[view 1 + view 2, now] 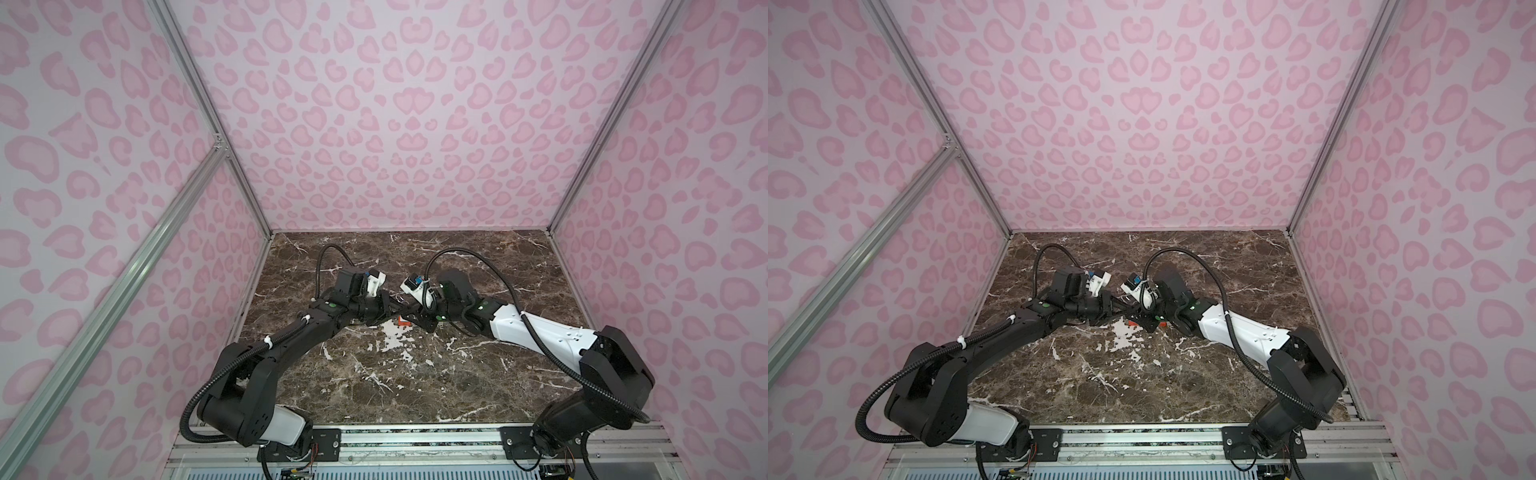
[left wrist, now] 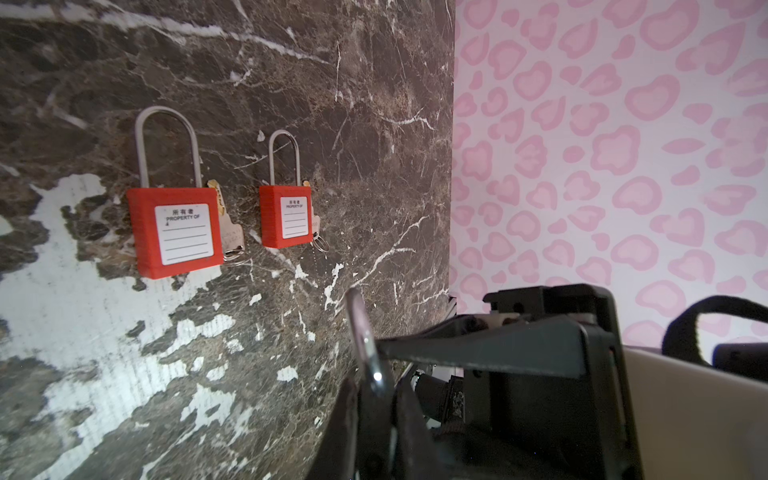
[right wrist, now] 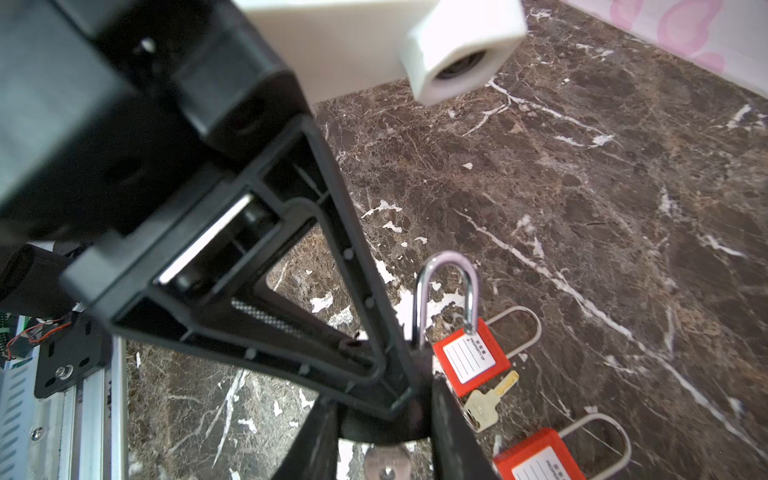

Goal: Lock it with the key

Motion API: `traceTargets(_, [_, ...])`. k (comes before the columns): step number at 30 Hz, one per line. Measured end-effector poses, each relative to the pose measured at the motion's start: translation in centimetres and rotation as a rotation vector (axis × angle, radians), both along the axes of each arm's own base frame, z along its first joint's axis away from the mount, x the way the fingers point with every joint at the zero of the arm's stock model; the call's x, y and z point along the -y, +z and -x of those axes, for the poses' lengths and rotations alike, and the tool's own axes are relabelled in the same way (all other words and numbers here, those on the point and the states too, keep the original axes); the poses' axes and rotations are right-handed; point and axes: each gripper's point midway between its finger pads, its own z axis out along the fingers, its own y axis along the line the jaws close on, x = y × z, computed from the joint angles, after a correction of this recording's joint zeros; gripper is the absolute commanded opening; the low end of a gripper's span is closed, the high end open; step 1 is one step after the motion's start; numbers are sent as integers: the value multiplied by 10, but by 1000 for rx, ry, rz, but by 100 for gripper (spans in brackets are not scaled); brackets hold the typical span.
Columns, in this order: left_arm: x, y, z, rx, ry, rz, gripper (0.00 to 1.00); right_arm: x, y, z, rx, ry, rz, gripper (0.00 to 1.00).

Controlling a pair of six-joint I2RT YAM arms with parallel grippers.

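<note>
Padlock (image 3: 446, 259) aloft, well inside table (image 3: 623, 166) edges

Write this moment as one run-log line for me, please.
left pincer: shut on black padlock's body | right pincer: grip unclear | two red padlocks flat on table

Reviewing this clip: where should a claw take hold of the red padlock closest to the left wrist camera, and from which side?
Take the red body from straight above, squeezing across its width. It lies flat, label up, and is the thickest part; the shackle is a thin loop on the marble. The key hugs one side and may crowd the grip.
</note>
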Motion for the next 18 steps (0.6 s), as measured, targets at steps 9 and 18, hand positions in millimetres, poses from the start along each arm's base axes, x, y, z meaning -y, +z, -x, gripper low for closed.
traceTargets(9, [-1,5,-6,18,21,-12,4,1,15,-1,41,-4,-41,51])
traceTargets(18, [-5,20,-8,65,43,-3,4,24,36,-9,28,-85,-170,53])
